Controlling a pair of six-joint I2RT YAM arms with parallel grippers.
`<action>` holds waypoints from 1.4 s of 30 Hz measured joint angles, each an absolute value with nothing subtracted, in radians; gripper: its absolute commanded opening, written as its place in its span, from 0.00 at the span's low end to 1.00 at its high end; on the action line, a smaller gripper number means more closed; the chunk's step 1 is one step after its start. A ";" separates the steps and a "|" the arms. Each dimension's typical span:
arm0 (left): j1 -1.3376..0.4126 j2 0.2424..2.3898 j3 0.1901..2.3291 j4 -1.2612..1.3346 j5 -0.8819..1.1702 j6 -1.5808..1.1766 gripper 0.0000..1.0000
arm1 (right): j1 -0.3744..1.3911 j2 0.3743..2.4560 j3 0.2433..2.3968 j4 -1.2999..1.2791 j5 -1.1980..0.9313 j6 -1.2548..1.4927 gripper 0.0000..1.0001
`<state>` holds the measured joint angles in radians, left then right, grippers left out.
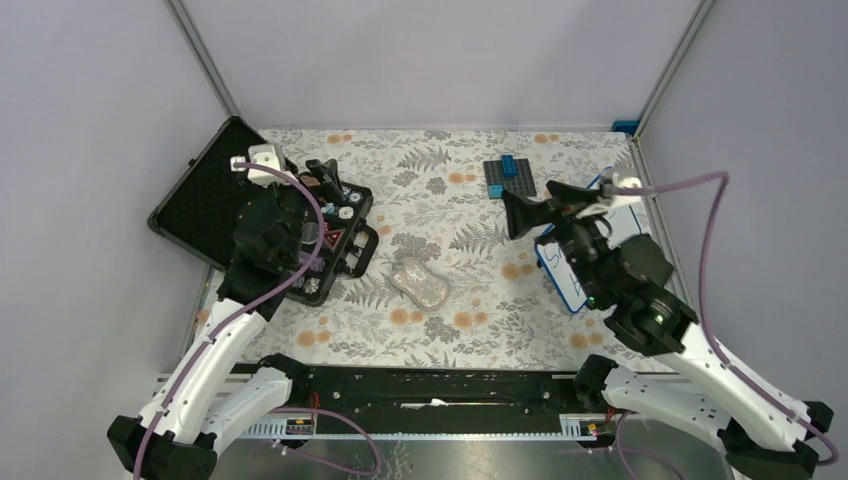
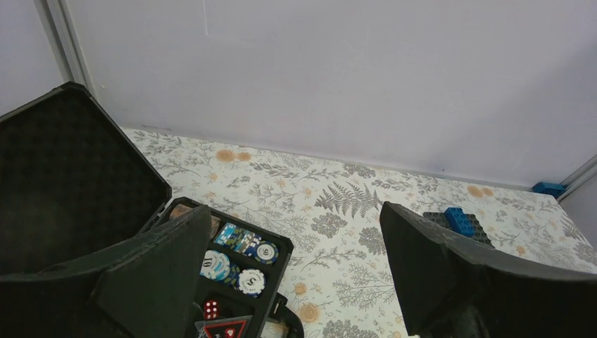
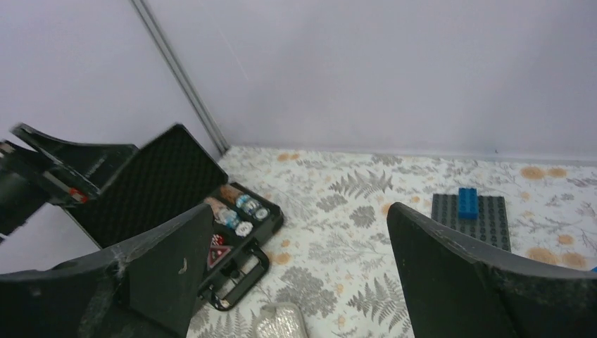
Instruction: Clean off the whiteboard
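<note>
right arm half-hides blue-scribbled whiteboard

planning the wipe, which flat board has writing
The blue-framed white board under the right arm: blue handwriting. The dark grey studded plate holds only blue bricks.

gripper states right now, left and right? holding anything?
Left gripper: open, holding nothing.
Right gripper: open, holding nothing.

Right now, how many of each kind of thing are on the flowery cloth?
Whiteboard: 1
Black case: 1
Studded plate: 1
Blue bricks: 3
Shiny pouch: 1
Total: 7
</note>
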<state>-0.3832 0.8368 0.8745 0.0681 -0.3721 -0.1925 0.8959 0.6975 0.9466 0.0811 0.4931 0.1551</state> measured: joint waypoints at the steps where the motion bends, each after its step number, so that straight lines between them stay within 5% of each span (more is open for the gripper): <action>1: -0.383 0.841 0.875 0.068 -0.372 -0.193 0.99 | 0.896 0.726 0.966 0.056 0.501 0.158 1.00; 14: -0.383 0.862 0.875 0.058 -0.376 -0.195 0.99 | 0.896 1.513 1.254 -0.298 0.306 0.232 1.00; 23: -0.383 0.861 0.875 0.059 -0.376 -0.194 0.99 | 0.923 2.035 1.684 -0.616 0.289 0.236 1.00; 30: -0.383 0.861 0.875 0.059 -0.383 -0.192 0.99 | 0.979 2.071 1.534 -0.537 0.110 0.169 0.99; 39: -0.383 0.861 0.875 0.059 -0.391 -0.192 0.99 | 0.978 2.069 1.471 -0.434 0.082 0.147 0.68; 40: -0.383 0.861 0.875 0.059 -0.391 -0.192 0.99 | 0.977 2.064 1.462 -0.426 0.095 0.147 0.72; 42: -0.383 0.862 0.875 0.059 -0.391 -0.192 0.99 | 0.977 2.050 1.444 -0.407 0.105 0.147 0.95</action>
<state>-0.3832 0.8616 0.8745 0.0593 -0.3912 -0.1917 0.9771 2.0499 1.4441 -0.4072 0.1055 0.1474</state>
